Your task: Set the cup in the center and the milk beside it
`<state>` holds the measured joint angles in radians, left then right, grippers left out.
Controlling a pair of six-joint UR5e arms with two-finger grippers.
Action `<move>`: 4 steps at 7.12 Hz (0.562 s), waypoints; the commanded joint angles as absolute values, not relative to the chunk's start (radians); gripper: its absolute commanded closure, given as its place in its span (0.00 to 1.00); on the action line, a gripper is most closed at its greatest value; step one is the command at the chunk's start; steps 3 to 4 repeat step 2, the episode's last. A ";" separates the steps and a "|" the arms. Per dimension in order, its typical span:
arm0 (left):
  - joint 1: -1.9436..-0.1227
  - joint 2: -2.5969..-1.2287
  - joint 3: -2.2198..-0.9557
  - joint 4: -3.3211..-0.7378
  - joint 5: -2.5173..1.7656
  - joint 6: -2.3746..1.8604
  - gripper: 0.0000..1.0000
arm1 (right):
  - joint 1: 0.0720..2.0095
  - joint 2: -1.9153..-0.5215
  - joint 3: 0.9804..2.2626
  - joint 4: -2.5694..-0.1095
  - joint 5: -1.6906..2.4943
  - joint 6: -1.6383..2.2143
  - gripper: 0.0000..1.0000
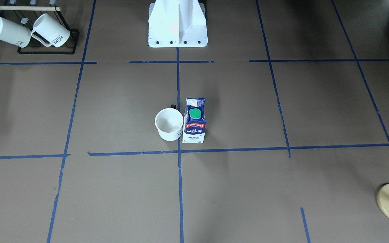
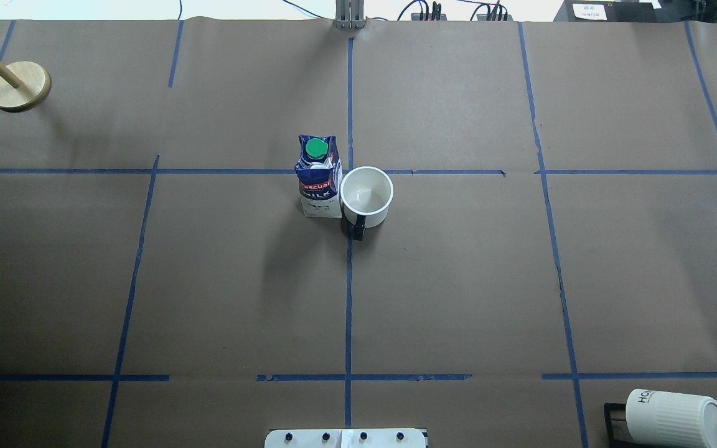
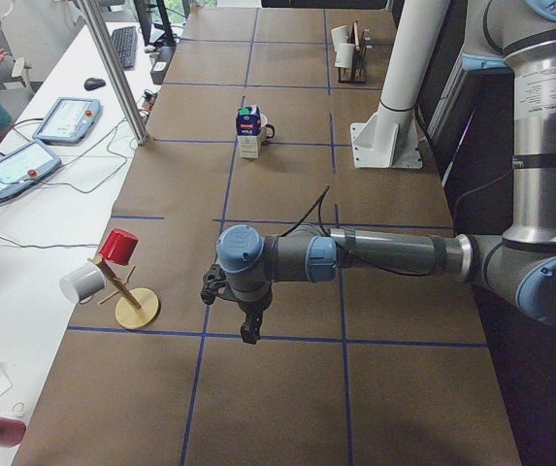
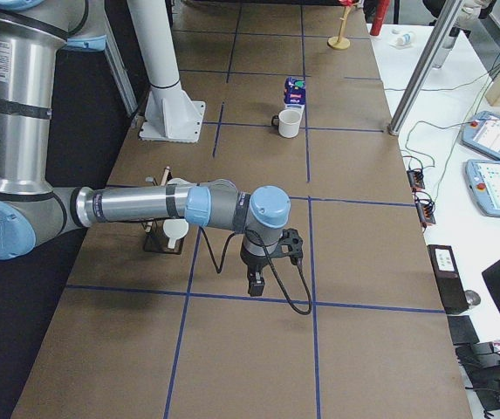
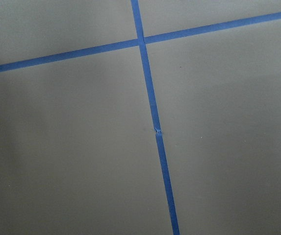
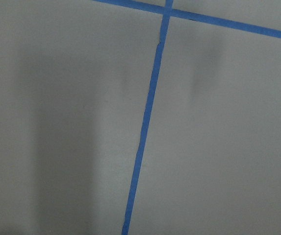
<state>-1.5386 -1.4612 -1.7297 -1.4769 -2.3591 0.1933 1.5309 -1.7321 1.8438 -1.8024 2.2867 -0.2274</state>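
The white cup [image 1: 169,124] stands upright in the center cell [image 1: 130,101] of the blue tape grid, on the long tape line, its black handle toward the robot [image 2: 358,229]. The blue milk carton [image 1: 194,120] with a green cap stands upright right beside it, touching or nearly so [image 2: 319,177]. My left gripper [image 3: 249,330] hangs well above the table far from both, near the table's end. My right gripper [image 4: 256,284] hangs likewise at the other end. Both are open. Both wrist views show only brown paper and tape.
A black rack [image 1: 47,50] with ribbed "HOME" mugs [image 1: 51,30] sits by the robot's right corner. A wooden stand [image 2: 19,86] with a peg stands at the far left, with a red cup [image 3: 118,246] on it. The white robot base [image 1: 177,25] is at the near edge.
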 commanded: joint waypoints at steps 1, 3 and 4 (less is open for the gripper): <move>-1.539 -1.460 -1.730 -1.474 -2.359 0.193 0.00 | 1.531 -1.733 1.844 -1.802 2.289 -0.227 0.00; -1.539 -1.460 -1.729 -1.474 -2.359 0.193 0.00 | 1.531 -1.733 1.844 -1.802 2.289 -0.227 0.00; -1.539 -1.460 -1.729 -1.474 -2.359 0.193 0.00 | 1.531 -1.733 1.844 -1.802 2.289 -0.227 0.00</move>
